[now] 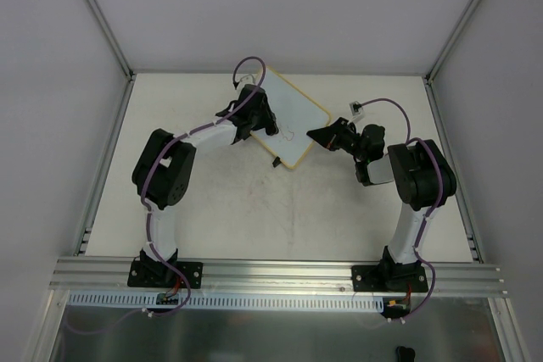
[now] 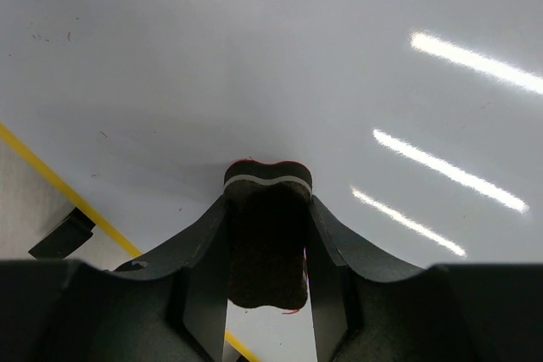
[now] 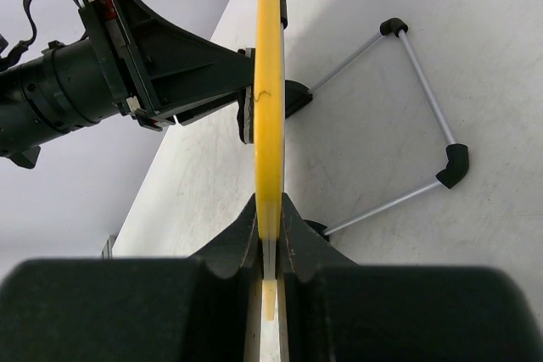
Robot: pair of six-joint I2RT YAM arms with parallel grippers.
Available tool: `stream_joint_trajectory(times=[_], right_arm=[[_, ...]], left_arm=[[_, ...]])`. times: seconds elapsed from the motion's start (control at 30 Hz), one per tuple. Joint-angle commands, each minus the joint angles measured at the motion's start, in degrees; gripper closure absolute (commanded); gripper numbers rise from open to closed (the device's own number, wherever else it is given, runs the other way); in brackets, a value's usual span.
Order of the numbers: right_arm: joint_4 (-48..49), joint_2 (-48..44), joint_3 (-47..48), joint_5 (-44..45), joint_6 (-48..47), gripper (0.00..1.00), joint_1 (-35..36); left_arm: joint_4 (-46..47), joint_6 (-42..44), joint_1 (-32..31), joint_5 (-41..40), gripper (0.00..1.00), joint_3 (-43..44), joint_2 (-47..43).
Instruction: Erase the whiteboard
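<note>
Nearest the overhead camera are the two arm bases at the near edge of the counter [image 1: 254, 218]. Both arms reach toward the middle of the far edge, where the whiteboard [image 1: 299, 120] stands tilted up. The left gripper [image 1: 254, 118] is at its face and the right gripper [image 1: 316, 136] at its right rim, so the left arm is placed to wipe (a small scribble low on the board is too faint to read).

From the left wrist, the fingers are clamped on a dark eraser [image 2: 267, 252], and the white surface lies straight ahead of them. Whether the pad touches it I cannot tell.

From the right wrist, the fingers pinch the yellow frame. The board is edge-on and runs straight away from them, so its face is hidden. A wire stand [image 3: 424, 82] rests on the counter behind it.
</note>
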Motion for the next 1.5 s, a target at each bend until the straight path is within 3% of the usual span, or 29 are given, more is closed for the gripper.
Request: stream_joint_trajectory(times=[0.0,0.3,0.73,1.0,1.47], right_arm=[[14.16,-2.33,0.99,-4.45,-1.95,1.0,1.72],[14.16,-2.41,0.9,-4.72,-2.12,1.0,1.72],[14.16,-2.59,0.9,-4.8,-2.13,1.0,1.72],[14.16,-2.59,0.82,-4.8,-2.13,1.0,1.72],[14.16,-2.85,0.64,-4.72,-2.21,1.0,1.72]], left_arm=[[1.19,-2.76,-5.97,7.03,1.0,-3.36,3.85],[2.08,-1.44,-9.75,8.96,1.0,-6.26,2.09],[5.59,-5.74,-13.44,5.81,1.0,-16.28,-1.95],[6.03,-5.75,-13.62,4.92,1.0,-16.29,-2.13],[0.85,3.21,-1.67,6.42,1.0,-4.6,-1.43]])
